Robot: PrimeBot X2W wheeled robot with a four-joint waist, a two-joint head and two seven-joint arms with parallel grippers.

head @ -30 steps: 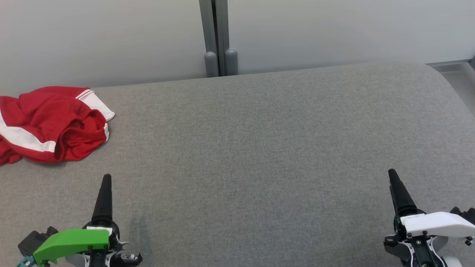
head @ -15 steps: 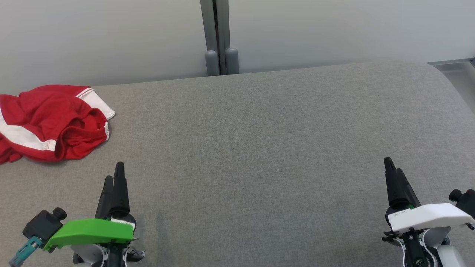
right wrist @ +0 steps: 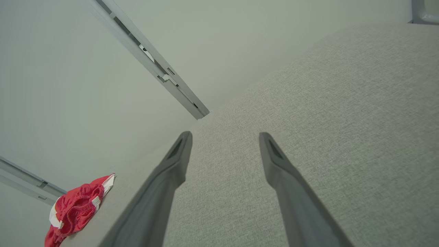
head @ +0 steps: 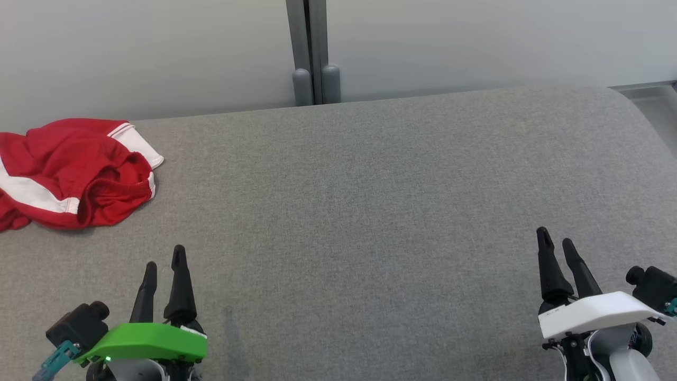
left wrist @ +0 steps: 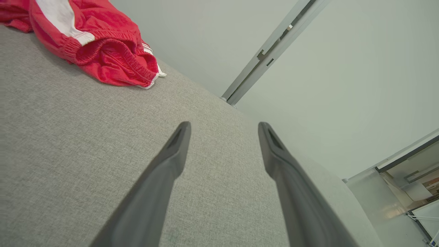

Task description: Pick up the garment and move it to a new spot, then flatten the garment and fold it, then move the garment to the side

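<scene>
grey woven upholstered surface [head: 370, 211] spans the head view. behind it is a pale grey-green wall [head: 476, 42] with a vertical grey metal post [head: 309, 47] at centre rear.

crumpled red fabric garment with white stripes [head: 74, 174]: lies in a heap on the surface at far left, near the back edge by the wall. it is partly cut off by the view's left edge. left wrist view shows a gathered elastic hem facing the camera. nothing touches the garment.

left gripper [head: 165, 256]: lower left of head view, under a bright green plastic cover [head: 143, 341]. the two long dark fingers are spread, with a clear gap between the tips and nothing between them. the garment sits ahead and to its left, apart from the fingertips.

right gripper [head: 554, 236]: lower right of head view, under a white plastic cover [head: 597, 312]. its fingers are likewise parted and hold nothing. it is well apart from the garment, on the far side of the surface. right wrist view shows the garment small at lower left.

neither pair of fingertips touches the surface.
</scene>
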